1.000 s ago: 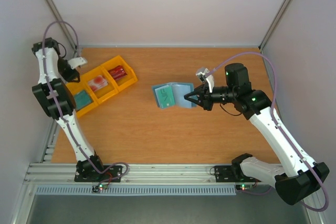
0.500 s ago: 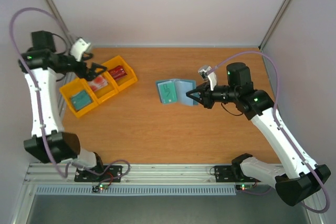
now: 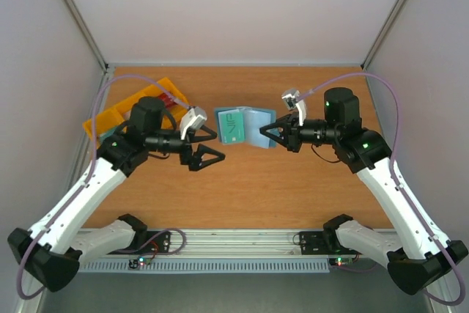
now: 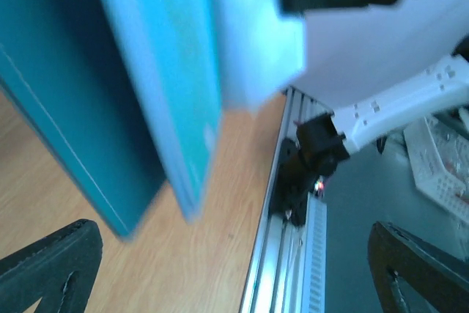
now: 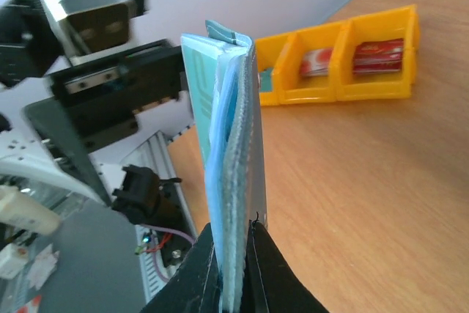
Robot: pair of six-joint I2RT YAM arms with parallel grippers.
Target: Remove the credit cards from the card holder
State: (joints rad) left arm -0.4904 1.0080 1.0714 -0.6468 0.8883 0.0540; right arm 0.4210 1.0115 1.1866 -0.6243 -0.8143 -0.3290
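The card holder [image 3: 253, 124], a slate-blue bifold wallet, hangs open above the table's middle. My right gripper [image 3: 265, 135] is shut on its right half. A teal-green credit card [image 3: 232, 127] sits in its left half. In the right wrist view the card holder [image 5: 236, 174] stands edge-on between my black fingers [image 5: 260, 269], with the teal card [image 5: 196, 71] on its left face. My left gripper [image 3: 218, 146] is open just left of the wallet and holds nothing. Its wrist view shows the blurred teal card [image 4: 66, 100] and blue wallet [image 4: 176, 71] close ahead.
A yellow three-compartment tray [image 3: 110, 116] lies at the far left, partly under my left arm. A red card [image 3: 170, 98] lies in its far compartment. The right wrist view shows the tray [image 5: 344, 82] with reddish cards [image 5: 377, 56] in two compartments. Aluminium rails line the near edge.
My left arm swung from the yellow tray to the table's middle and its gripper opened. The right gripper kept hold of the wallet, shifting it slightly.
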